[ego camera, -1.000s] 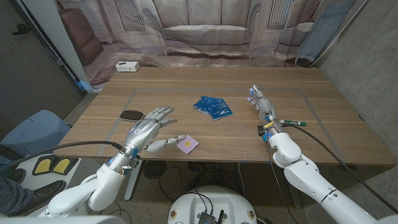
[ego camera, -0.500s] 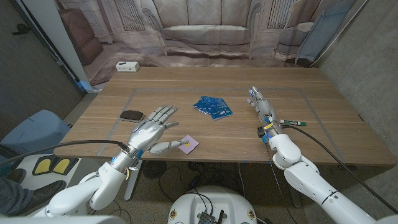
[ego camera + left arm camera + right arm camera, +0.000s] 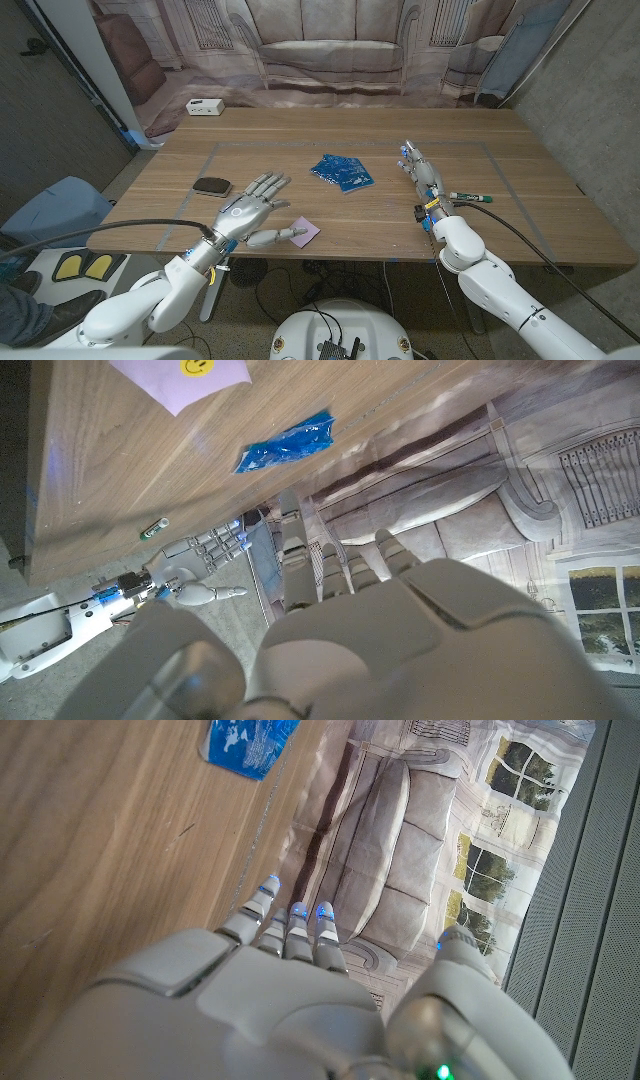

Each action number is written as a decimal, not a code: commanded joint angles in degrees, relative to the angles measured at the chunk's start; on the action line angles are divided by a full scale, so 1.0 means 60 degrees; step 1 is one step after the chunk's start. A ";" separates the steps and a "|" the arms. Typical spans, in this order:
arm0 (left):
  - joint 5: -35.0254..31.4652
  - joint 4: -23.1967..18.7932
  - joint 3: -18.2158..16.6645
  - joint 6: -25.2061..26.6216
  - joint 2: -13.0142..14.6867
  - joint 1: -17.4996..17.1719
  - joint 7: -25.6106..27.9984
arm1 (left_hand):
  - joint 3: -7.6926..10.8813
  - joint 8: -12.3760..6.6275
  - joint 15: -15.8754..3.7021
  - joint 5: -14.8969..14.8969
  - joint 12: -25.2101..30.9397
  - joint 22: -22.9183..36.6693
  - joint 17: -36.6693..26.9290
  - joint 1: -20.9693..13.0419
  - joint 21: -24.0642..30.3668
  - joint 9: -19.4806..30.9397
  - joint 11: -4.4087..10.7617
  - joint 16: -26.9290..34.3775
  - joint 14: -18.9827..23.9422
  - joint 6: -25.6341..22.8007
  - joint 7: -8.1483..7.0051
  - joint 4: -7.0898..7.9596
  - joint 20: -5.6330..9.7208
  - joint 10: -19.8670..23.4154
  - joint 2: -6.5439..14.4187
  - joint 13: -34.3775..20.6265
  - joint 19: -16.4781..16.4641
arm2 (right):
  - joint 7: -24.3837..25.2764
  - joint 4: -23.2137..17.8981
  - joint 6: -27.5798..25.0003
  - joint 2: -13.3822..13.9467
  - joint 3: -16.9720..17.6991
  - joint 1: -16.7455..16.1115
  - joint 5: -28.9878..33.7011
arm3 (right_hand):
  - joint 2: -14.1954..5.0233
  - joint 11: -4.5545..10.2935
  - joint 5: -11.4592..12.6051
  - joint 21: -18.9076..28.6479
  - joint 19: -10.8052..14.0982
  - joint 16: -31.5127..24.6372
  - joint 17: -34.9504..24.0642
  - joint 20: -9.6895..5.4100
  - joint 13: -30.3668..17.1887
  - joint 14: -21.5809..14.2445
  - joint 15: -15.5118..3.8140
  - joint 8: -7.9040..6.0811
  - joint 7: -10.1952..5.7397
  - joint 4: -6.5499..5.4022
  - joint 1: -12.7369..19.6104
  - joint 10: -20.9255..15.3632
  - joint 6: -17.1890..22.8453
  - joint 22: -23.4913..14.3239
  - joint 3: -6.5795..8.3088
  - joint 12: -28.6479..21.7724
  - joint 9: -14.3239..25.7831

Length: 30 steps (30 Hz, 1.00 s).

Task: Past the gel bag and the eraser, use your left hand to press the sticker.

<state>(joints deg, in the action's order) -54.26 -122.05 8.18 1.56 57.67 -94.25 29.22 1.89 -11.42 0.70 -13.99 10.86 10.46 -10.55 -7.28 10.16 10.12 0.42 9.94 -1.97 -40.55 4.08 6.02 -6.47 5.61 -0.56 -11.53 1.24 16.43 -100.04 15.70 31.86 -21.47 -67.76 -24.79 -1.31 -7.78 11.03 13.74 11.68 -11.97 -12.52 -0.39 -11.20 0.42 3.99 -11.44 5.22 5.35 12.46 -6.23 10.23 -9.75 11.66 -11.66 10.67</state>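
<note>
Sticker (image 3: 304, 231): small pale purple square with a yellow smiley face, lay flat near the front edge of the wooden table (image 3: 500, 215), turned cornerwise to that edge. Left hand (image 3: 252, 210): just beside the sticker on the robot's left, fingers spread and holding nothing, fingertips aimed toward the far side; its thumb (image 3: 281, 236) reached sideways with the tip above the sticker's middle, not touching it. Judged: the press called for only a short shift of the left hand toward the robot's right and down. Gel bag (image 3: 342, 171): blue, farther back and to the right of the sticker. Eraser (image 3: 211, 186): dark, oblong, behind the left hand. Right hand (image 3: 420, 170): well apart across the table beside a marker pen (image 3: 470, 198), fingers extended, holding nothing.
</note>
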 commanded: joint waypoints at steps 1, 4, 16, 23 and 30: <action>0.0269 -0.0012 0.0579 0.0285 0.0388 0.0501 -0.0539 | -0.0117 -0.0007 0.0030 -0.0071 0.0105 0.0024 -0.0019 0.0143 0.0089 0.0026 0.0000 0.0096 0.0029 -0.0039 0.0014 0.0044 -0.0079 0.0113 -0.0033 -0.0020 0.0008 | -0.0081 0.0141 -0.0019 0.0001 -0.0015 0.0082 -0.0067 | -0.0127 0.0022 -0.0028 -0.0007 0.0055 0.0006 -0.0006 -0.0017 -0.0028 0.0050 0.0048 0.0008 -0.0041 0.0042 0.0005 -0.0008 0.0100 -0.0010 -0.0006 -0.0012 0.0030; 0.0338 0.0017 0.0704 0.0266 0.0448 0.0623 -0.0492 | -0.0151 -0.0007 0.0024 -0.0082 0.0146 0.0023 -0.0016 0.0182 0.0135 0.0028 -0.0008 0.0123 0.0081 -0.0075 0.0055 0.0063 -0.0126 0.0177 -0.0038 -0.0018 -0.0065 | -0.0064 0.0142 0.0030 -0.0008 0.0032 0.0032 -0.0129 | -0.0129 0.0008 -0.0029 -0.0018 0.0055 0.0006 -0.0005 -0.0011 -0.0028 0.0050 0.0048 0.0009 -0.0042 0.0044 0.0003 -0.0002 0.0101 -0.0010 -0.0009 -0.0010 0.0030; 0.0603 0.0006 0.1214 0.0256 0.0749 0.1040 -0.0792 | -0.0210 0.0009 0.0033 -0.0110 0.0214 0.0020 -0.0010 0.0239 0.0210 0.0029 -0.0050 0.0182 0.0235 -0.0109 0.0041 0.0094 -0.0169 0.0292 -0.0032 -0.0013 -0.0210 | -0.0081 0.0139 0.0244 0.0062 0.0178 -0.0166 -0.0211 | -0.0139 0.0018 -0.0029 -0.0050 0.0071 0.0006 -0.0002 -0.0006 -0.0028 0.0053 0.0045 0.0010 -0.0034 0.0053 -0.0001 -0.0013 0.0111 -0.0011 -0.0017 -0.0014 0.0030; 0.0661 0.0021 0.1418 0.0258 0.0883 0.1096 -0.0685 | -0.0226 0.0017 0.0020 -0.0122 0.0239 0.0019 -0.0007 0.0252 0.0239 0.0030 -0.0028 0.0203 0.0305 -0.0115 0.0062 0.0103 -0.0199 0.0340 -0.0018 -0.0011 -0.0279 | -0.0112 0.0115 0.0333 0.0108 0.0234 -0.0262 -0.0222 | -0.0143 0.0014 -0.0028 -0.0068 0.0079 0.0004 0.0001 -0.0008 -0.0028 0.0046 0.0051 0.0012 -0.0029 0.0060 0.0001 -0.0008 0.0111 -0.0011 -0.0020 -0.0012 0.0030; 0.0682 0.0044 0.1576 0.0453 0.0940 0.1056 -0.0595 | -0.0240 0.0008 0.0030 -0.0139 0.0308 0.0017 -0.0001 0.0256 0.0291 0.0032 -0.0050 0.0241 0.0452 -0.0178 0.0066 0.0111 -0.0221 0.0499 0.0023 -0.0010 -0.0423 | -0.0205 0.0143 0.0324 0.0119 0.0236 -0.0263 -0.0304 | -0.0146 0.0019 -0.0029 -0.0085 0.0085 0.0005 0.0002 -0.0005 -0.0028 0.0048 0.0044 0.0014 -0.0031 0.0064 -0.0002 -0.0003 0.0111 -0.0012 -0.0026 -0.0009 0.0031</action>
<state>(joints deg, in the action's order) -50.73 -122.03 15.66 3.27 62.30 -88.32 25.12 0.78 -11.44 0.69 -14.43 12.32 10.39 -10.38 -6.03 11.32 10.12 0.20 11.03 0.18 -40.85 4.39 6.64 -7.47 8.11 -0.59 -11.46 -0.84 15.83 -99.26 17.22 32.39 -20.32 -68.96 -26.01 -1.61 -7.78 11.03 13.30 11.68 -11.97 -12.52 -0.39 -11.20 0.42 3.99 -11.44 4.90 5.56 12.16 -6.23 10.55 -9.74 11.45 -11.66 10.67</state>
